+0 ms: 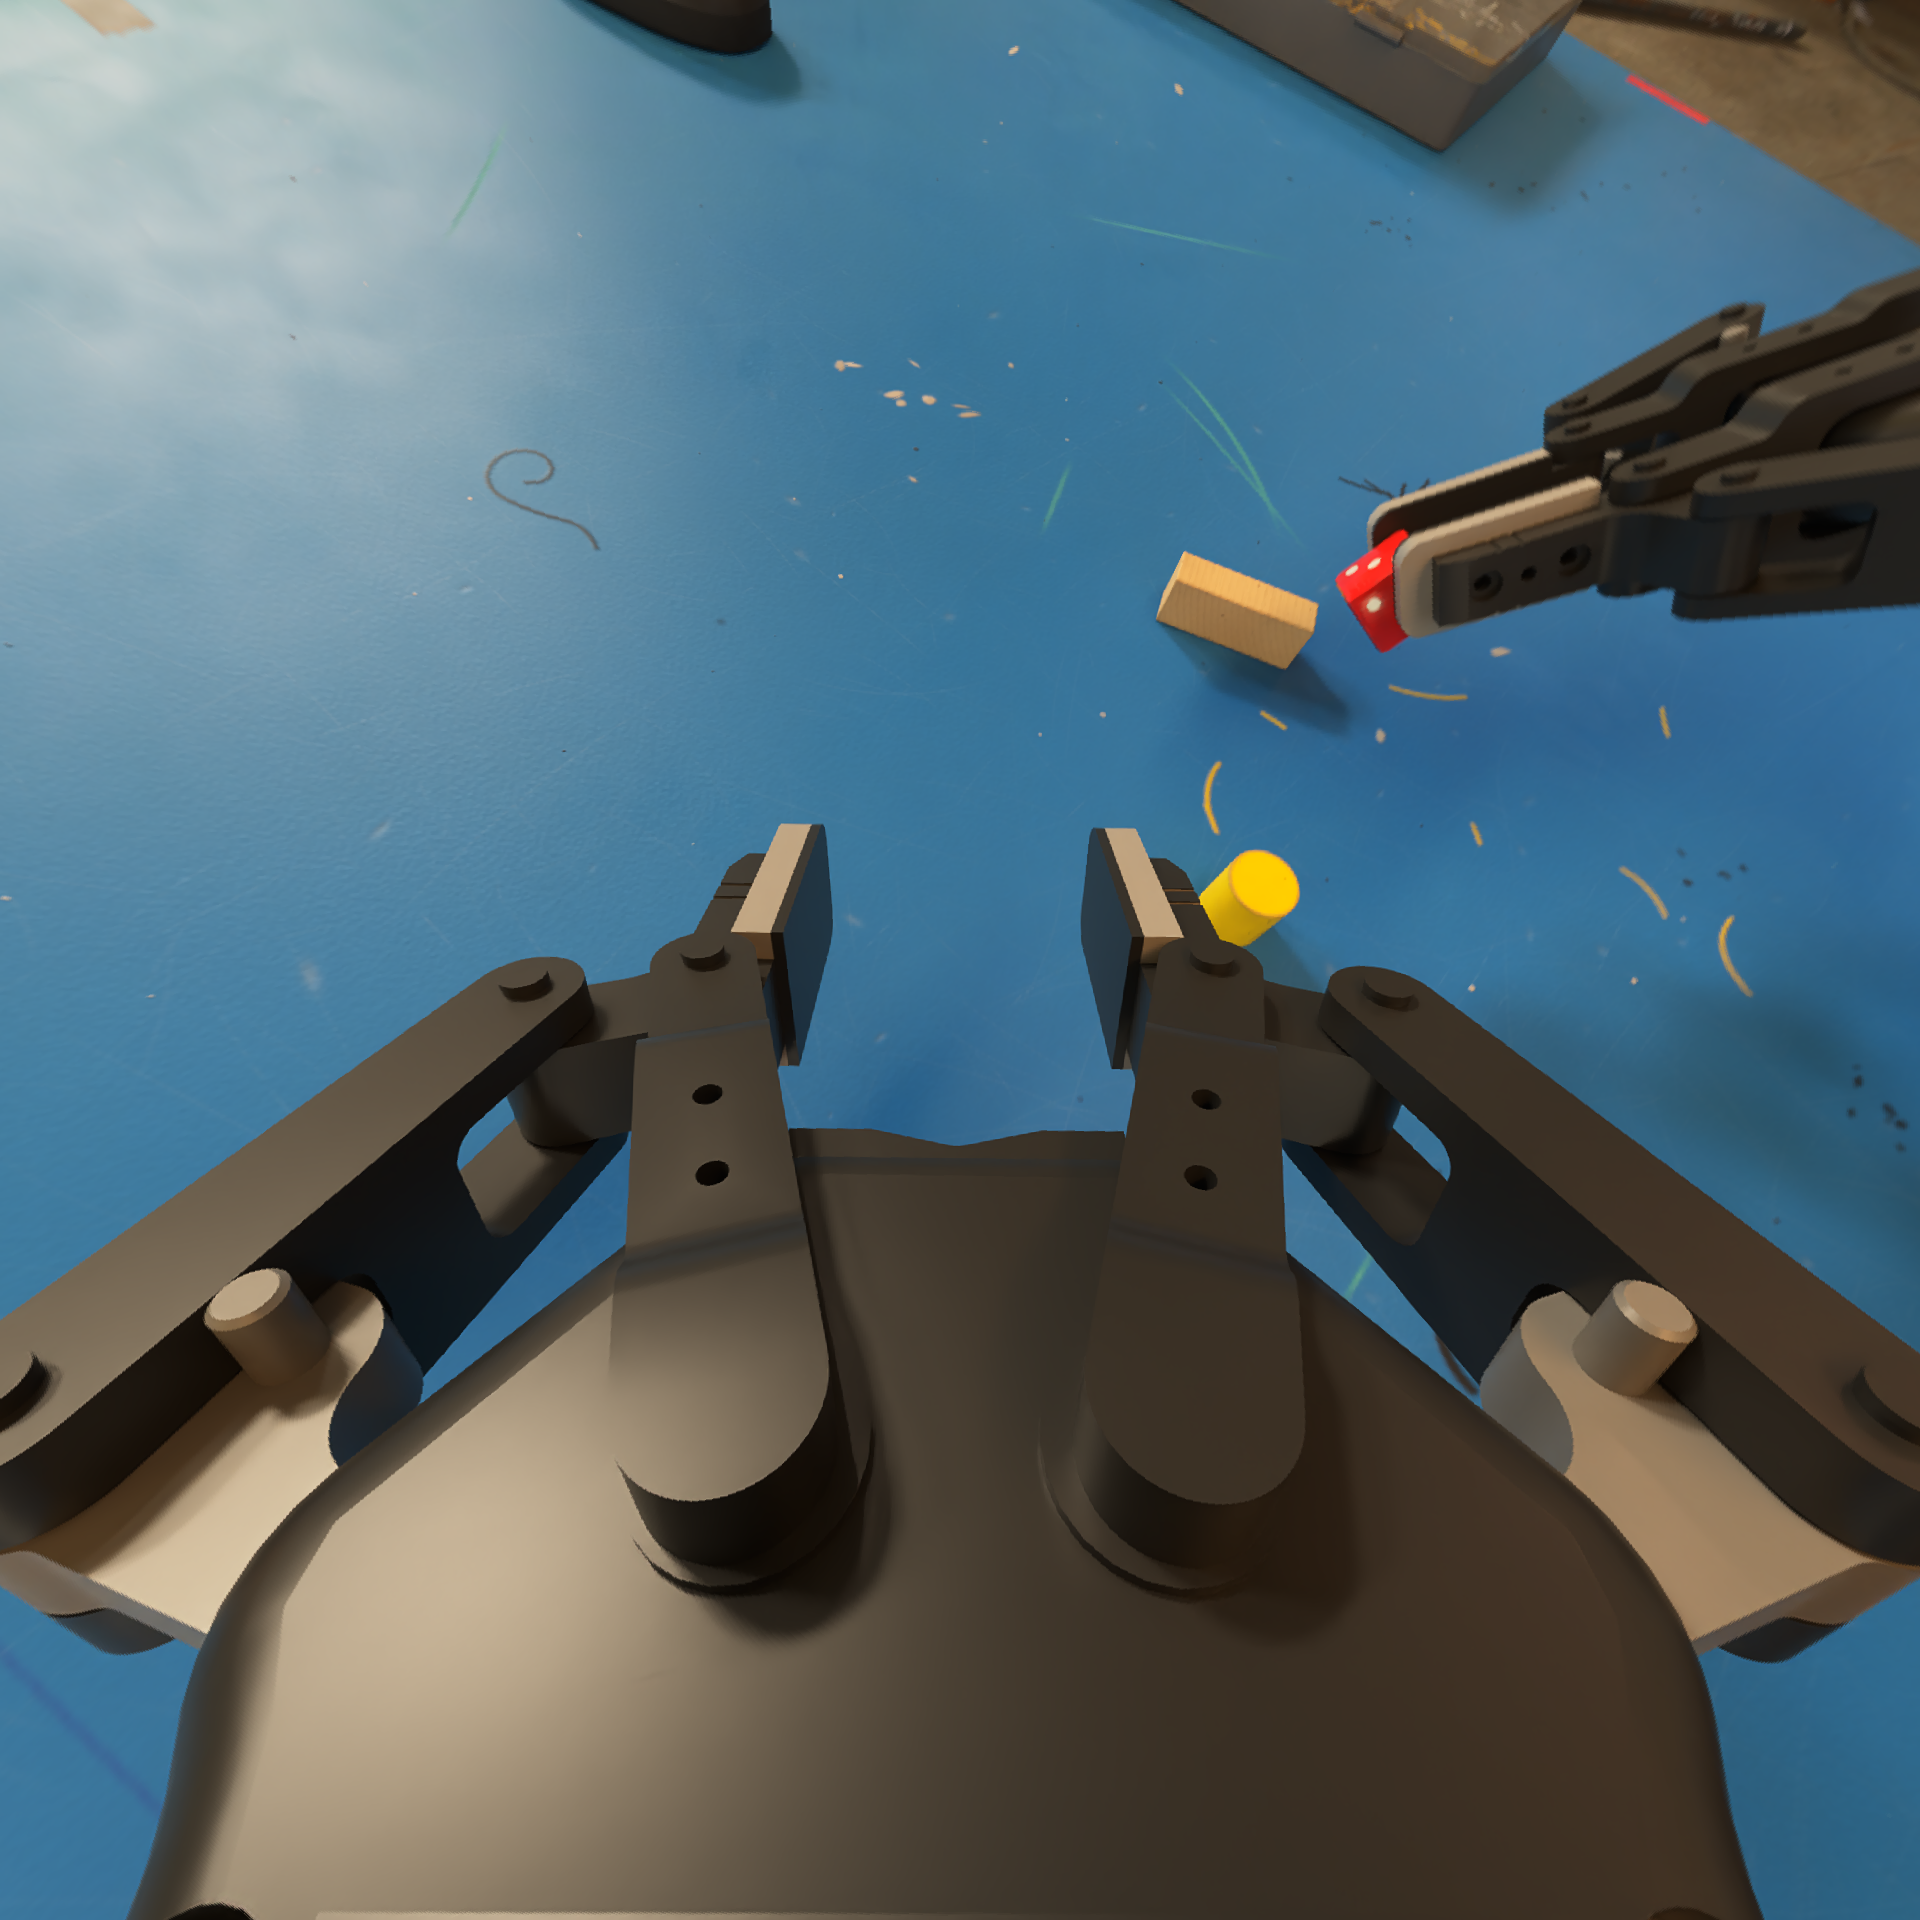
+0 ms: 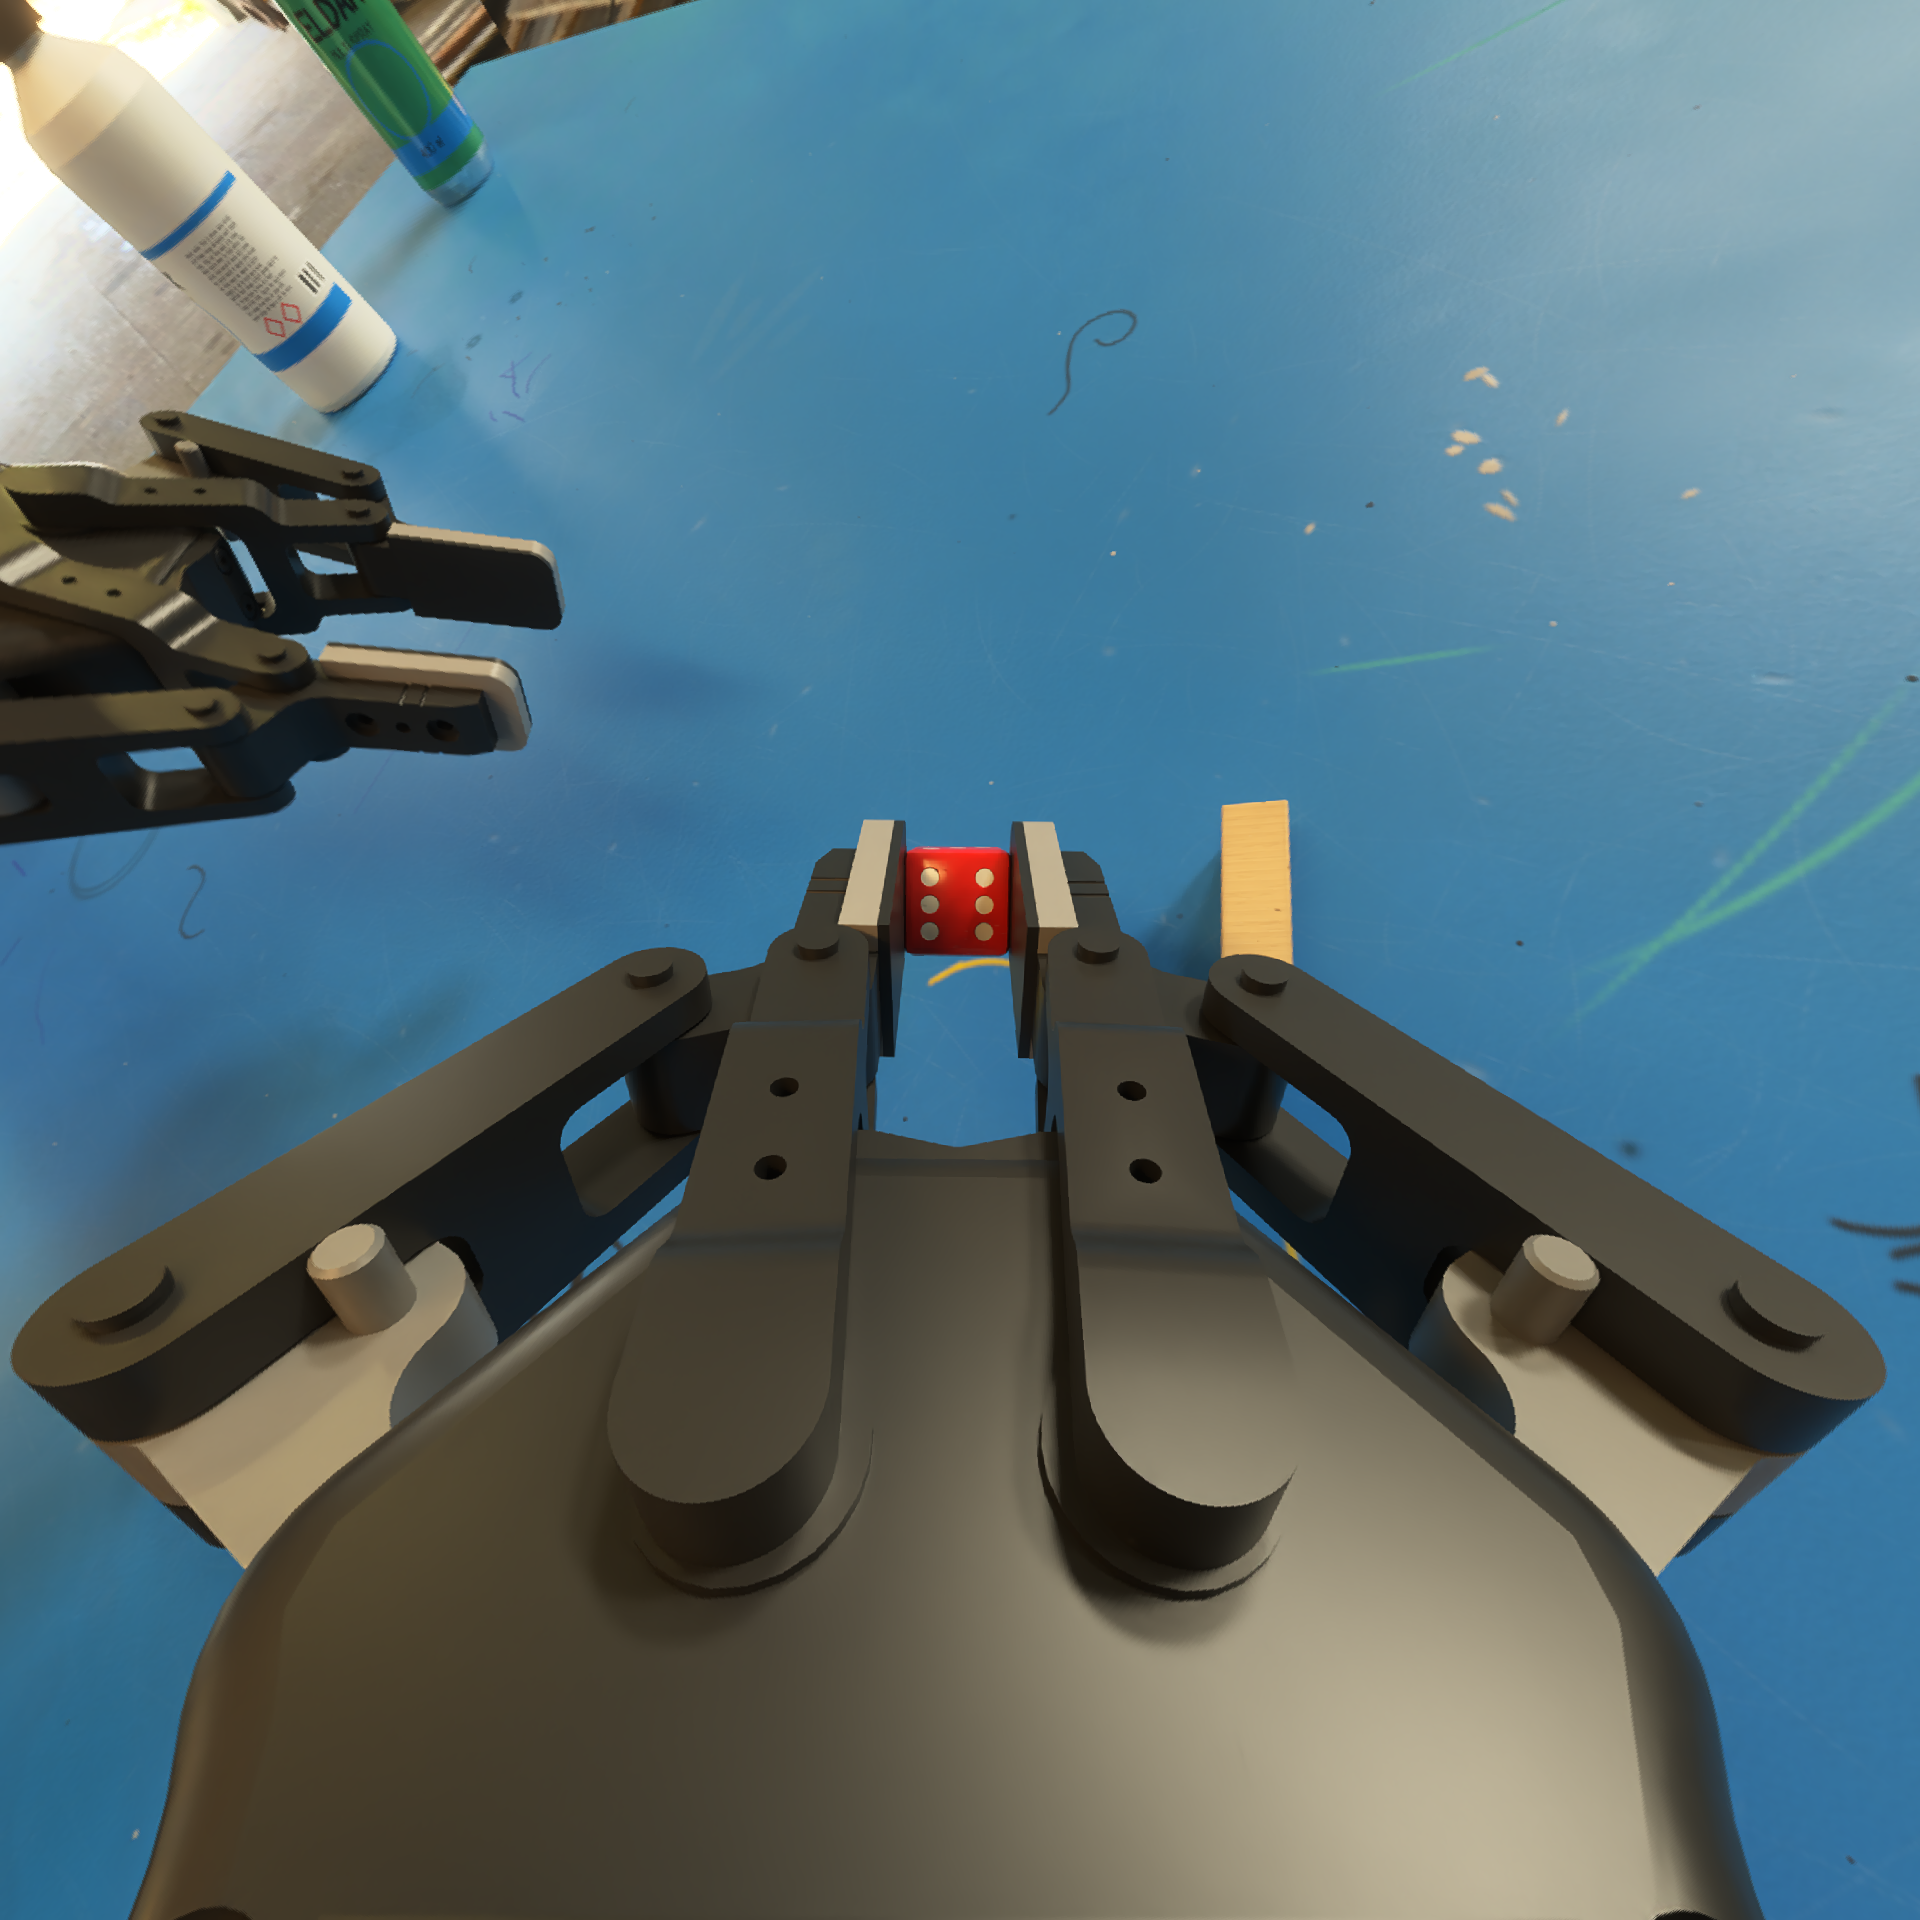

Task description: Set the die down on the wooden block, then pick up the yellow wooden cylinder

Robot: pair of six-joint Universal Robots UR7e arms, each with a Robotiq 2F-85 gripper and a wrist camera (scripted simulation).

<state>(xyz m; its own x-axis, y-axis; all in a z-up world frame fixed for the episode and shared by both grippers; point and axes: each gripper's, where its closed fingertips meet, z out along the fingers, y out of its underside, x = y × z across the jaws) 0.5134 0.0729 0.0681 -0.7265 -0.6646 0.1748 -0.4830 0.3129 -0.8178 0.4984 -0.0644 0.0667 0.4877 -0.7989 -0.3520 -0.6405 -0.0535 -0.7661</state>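
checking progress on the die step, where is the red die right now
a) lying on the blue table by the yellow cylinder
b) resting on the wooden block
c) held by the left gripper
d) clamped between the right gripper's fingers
d: the right gripper is shut on the red die, which is beside the wooden block, not on it.

white bottle (image 2: 208, 234) lying near table edge | green bottle (image 2: 400, 99) beyond it | grey box (image 1: 1403, 52) on blue table (image 1: 416, 675)

White bottle (image 2: 208, 234) and green can (image 2: 400, 99) bear print.
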